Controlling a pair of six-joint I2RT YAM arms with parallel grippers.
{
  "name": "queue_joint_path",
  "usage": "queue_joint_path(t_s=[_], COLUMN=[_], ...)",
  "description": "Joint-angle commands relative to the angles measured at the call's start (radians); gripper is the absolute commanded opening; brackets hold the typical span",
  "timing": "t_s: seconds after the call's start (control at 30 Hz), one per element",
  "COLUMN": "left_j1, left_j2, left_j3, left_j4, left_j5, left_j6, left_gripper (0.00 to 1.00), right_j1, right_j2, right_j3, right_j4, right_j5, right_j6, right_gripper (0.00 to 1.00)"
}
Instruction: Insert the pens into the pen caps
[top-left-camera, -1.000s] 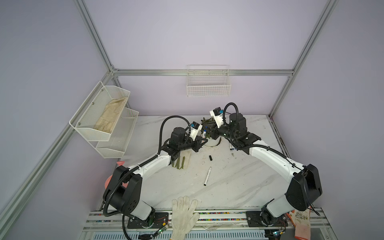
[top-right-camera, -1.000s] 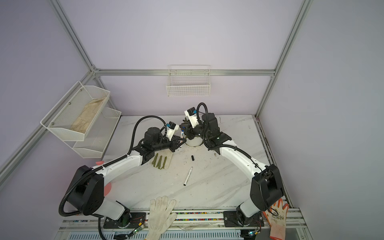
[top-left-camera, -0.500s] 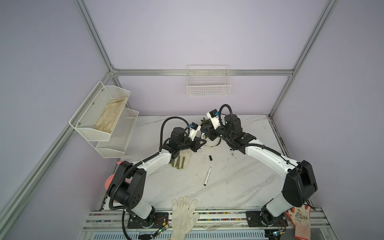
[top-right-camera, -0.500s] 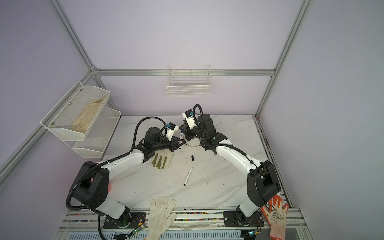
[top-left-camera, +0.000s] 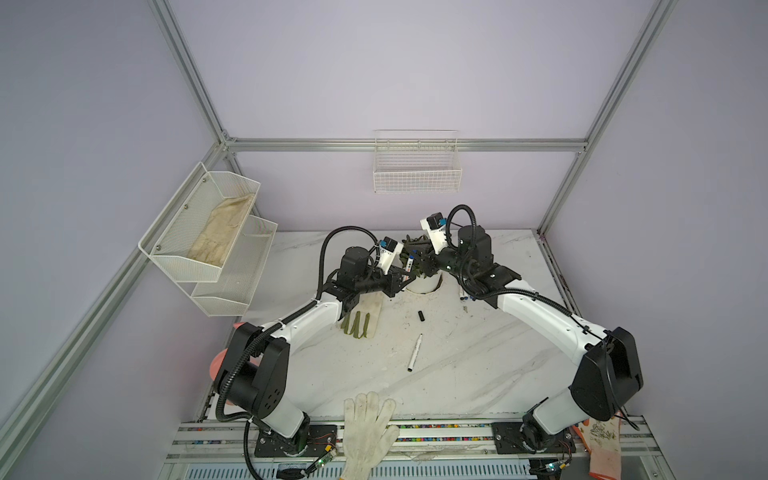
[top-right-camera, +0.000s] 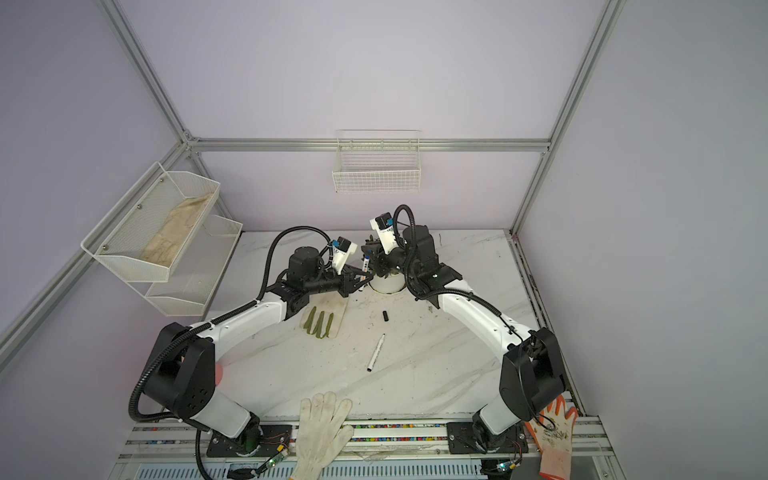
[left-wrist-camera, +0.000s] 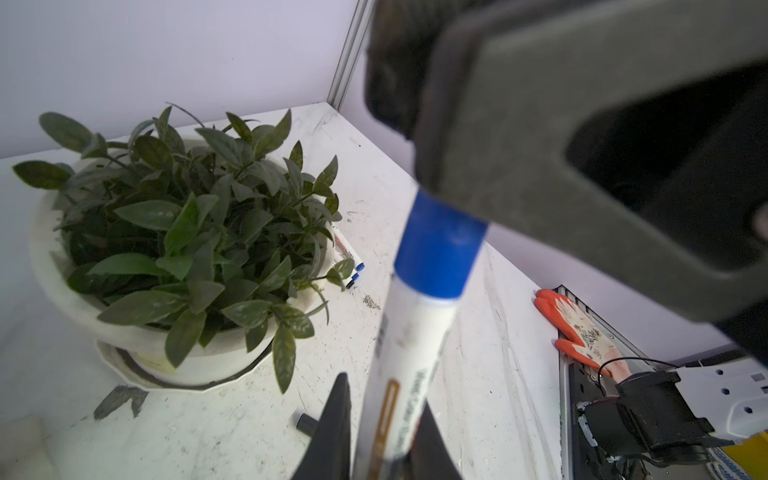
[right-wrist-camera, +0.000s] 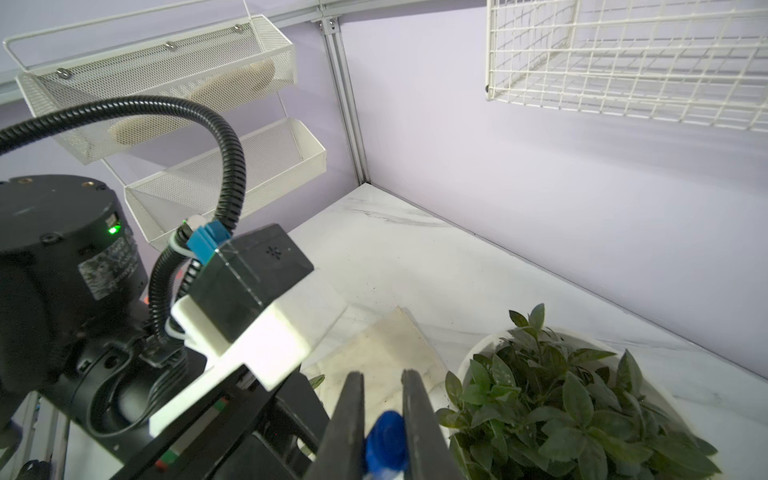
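- The loose pen (top-left-camera: 414, 352) lies in the middle of the table, toward the front edge, and appears uncapped. It could be rolled or swept aside if an arm is lowered across it.
- The black cap (top-left-camera: 422, 316) lies on its side between that pen and the plant pot (top-left-camera: 424, 286). Being small and round, it could be squeezed out of a grip taken off-centre, or knocked rolling.
- The held pen (left-wrist-camera: 409, 345) is gripped low on its barrel by the closed left jaws. It is held above the table near the rear edge, just beside the pot.
- The blue cap (left-wrist-camera: 440, 249) sits at the held pen's upper end, pinched in the closed right jaws.
  - If the two are not kept in line, the cap could be jammed askew.
  - The barrel could be pushed back through the left jaws, since it is gripped far from the capped end.
  - Whether the cap is fully seated cannot be told. If it is let go too early, it could drop off.
- The plant's leaves stand very near the right jaws. They could be snagged, or the pot nudged.
- Two pens with blue ends (left-wrist-camera: 345, 253) lie on the table a little clear of the pot, on its right-edge side. They could be rolled off if the pot is shifted.
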Motion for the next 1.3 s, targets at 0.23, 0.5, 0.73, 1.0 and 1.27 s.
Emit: queue_joint_path(t_s=[0.23, 0.5, 0.73, 1.0, 1.27], left_j1=[0.249, 0.143, 0.102, -0.023, -0.140], left_j2=[-0.086, -0.108, -0.139, -0.208, -0.203], left_j3=[0.406, 0.378, 0.199, -0.038, -0.193], left_j4=[0.345, 0.338, 0.400, 0.359, 0.350], left_j5=[-0.705, -0.590, -0.344, -0.298, -0.344], left_j6=[-0.144, 0.009, -0.146, -0.195, -0.246], left_gripper=[0.00, 0.00, 0.00, 0.00, 0.00], right_j1=[0.087, 0.092, 0.057, 0.015, 0.005], right_j2=[0.049, 0.038, 0.002, -0.018, -0.018], right_j3=[-0.123, -0.071, 0.022, 0.114, 0.175], right_j4=[-0.682, -0.645, -0.563, -0.440, -0.402], right_j5=[-0.136, -0.121, -0.231, -0.253, -0.194], right_j6=[-0.081, -0.097, -0.056, 0.025, 0.044], right_gripper=[0.00, 0.00, 0.00, 0.01, 0.28])
